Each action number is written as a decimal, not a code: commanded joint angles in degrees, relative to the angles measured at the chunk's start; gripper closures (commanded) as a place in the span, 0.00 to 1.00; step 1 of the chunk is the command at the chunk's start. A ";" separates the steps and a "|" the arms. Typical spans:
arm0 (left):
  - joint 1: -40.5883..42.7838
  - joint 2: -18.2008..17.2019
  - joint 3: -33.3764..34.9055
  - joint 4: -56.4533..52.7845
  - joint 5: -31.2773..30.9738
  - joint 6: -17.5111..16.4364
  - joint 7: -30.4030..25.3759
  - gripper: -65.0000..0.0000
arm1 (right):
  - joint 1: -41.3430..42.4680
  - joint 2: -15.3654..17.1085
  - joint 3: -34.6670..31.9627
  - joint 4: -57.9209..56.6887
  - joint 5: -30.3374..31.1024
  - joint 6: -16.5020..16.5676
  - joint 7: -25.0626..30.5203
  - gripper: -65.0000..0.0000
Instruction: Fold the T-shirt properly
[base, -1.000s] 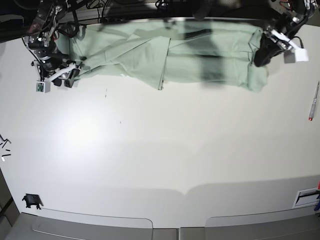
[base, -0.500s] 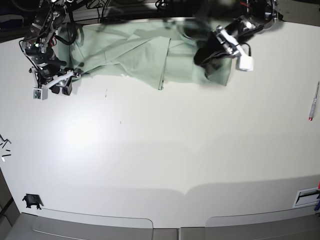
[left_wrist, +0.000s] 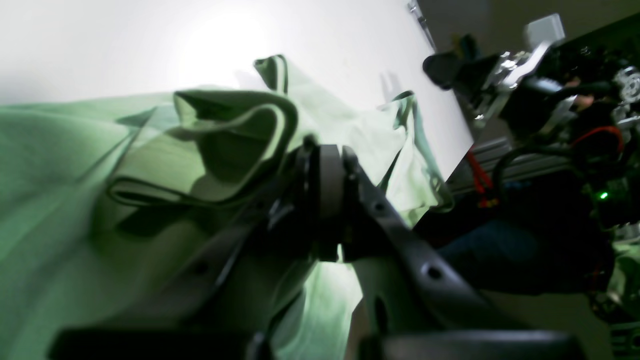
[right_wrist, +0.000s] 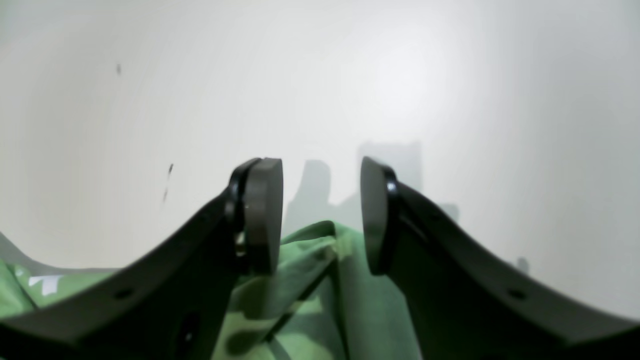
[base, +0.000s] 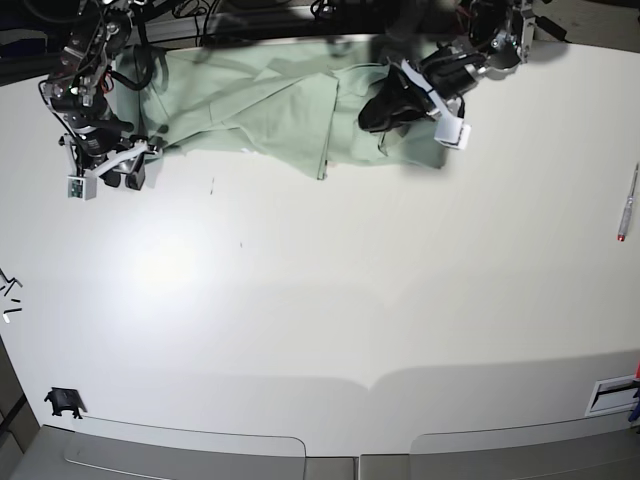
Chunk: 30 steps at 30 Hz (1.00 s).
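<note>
The pale green T-shirt (base: 270, 100) lies spread along the table's far edge, with its right end doubled over onto the body. My left gripper (base: 372, 116) sits low on that folded part. In the left wrist view its jaws (left_wrist: 327, 165) are closed, pinching the T-shirt, with a rolled fold just beside one finger. My right gripper (base: 128, 178) hovers at the shirt's left lower edge. It is open (right_wrist: 320, 215), and only a tip of the T-shirt (right_wrist: 310, 280) lies beneath the gap.
A pen (base: 627, 205) lies near the table's right edge. A small black piece (base: 63, 402) sits at the front left corner, small bits (base: 8, 295) at the left edge, and a white labelled slot (base: 612, 393) at the front right.
The left gripper swept leftward across the far edge with the shirt's right end, laying it over the body, and its jaws remain closed. The right gripper shifted slightly left and toward the front.
</note>
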 joint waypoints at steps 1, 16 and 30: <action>-0.13 0.02 -0.02 1.11 -1.31 -0.76 -1.33 0.79 | 0.50 0.96 0.31 0.87 0.66 0.20 1.51 0.63; -0.13 0.02 -3.37 1.16 -1.33 -0.76 -1.31 1.00 | 0.48 0.96 0.31 0.87 2.08 0.20 1.49 0.63; 2.64 -0.31 -14.08 1.18 -0.92 -0.76 9.01 1.00 | 0.48 0.96 0.31 0.87 2.08 0.20 1.46 0.63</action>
